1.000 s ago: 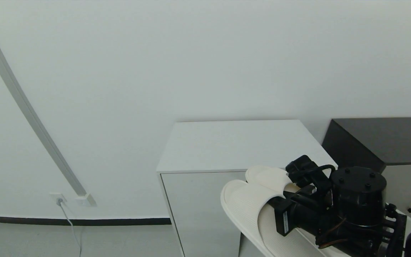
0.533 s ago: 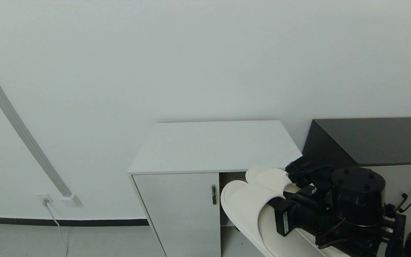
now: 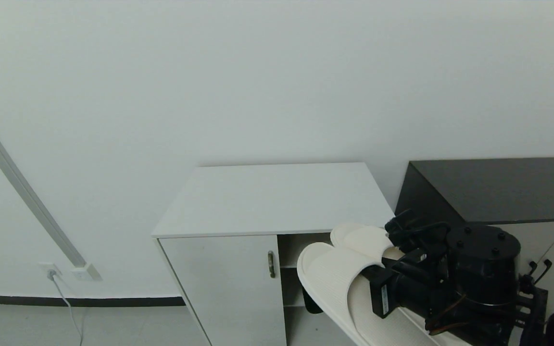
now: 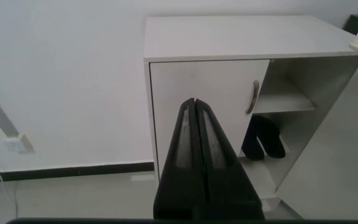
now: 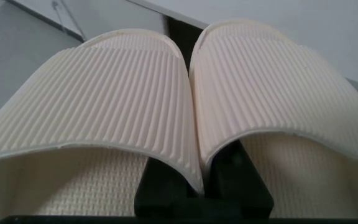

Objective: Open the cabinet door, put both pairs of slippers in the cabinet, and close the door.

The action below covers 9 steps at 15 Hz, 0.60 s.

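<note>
**A:** The right tool [image 5: 204,186] is seen clamped on the cream slippers [image 5: 185,106], which are held side by side just in front of the cabinet [image 3: 277,197].

**B:** The left tool [image 4: 195,112] is pressed together, with nothing gripped. The cabinet's right half is found open, and a dark pair [image 4: 263,137] is spotted low inside.

**A:** So the opening is judged done, with one pair apparently stowed. The cream pair is yet to be placed, and the door shut.

There were two cream slippers [image 3: 339,274] at five o'clock in the head view, two dark slippers [image 4: 255,140] inside the one white cabinet [image 3: 267,202] at six o'clock, one black cabinet [image 3: 498,187] at three o'clock, and one wall socket [image 3: 48,269] at eight o'clock.
</note>
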Tool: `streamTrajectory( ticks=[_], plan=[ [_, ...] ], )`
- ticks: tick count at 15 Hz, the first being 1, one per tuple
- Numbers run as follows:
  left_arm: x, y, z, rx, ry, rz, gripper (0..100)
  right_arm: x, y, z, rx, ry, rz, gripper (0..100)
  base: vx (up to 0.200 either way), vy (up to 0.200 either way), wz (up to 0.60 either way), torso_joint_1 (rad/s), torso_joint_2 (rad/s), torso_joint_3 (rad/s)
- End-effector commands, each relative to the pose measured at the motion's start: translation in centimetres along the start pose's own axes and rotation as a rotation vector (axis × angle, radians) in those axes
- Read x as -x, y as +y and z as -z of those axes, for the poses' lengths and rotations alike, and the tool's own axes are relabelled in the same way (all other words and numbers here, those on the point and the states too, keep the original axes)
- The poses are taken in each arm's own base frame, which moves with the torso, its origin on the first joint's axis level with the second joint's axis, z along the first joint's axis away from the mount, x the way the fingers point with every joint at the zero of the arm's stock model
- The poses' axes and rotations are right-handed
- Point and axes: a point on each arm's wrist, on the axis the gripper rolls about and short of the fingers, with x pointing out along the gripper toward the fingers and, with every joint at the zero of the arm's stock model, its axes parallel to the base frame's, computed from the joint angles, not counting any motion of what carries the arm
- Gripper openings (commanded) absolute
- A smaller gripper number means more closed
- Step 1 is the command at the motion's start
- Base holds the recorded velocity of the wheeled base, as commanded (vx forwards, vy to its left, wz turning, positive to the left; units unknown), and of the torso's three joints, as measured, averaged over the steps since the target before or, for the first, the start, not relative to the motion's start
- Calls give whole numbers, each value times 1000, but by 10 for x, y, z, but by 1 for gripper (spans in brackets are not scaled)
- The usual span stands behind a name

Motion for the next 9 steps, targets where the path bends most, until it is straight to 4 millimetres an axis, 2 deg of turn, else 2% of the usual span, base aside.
streamTrajectory(
  ticks=[1,9],
  plan=[
    [0,0,0,1,0,1,0,0,0,1,0,5,-3,0,0,0,0,0,0,0],
    [0,0,0,1,0,0,0,-1,0,4,4,17,-1,0,0,0,0,0,0,0]
  ],
)
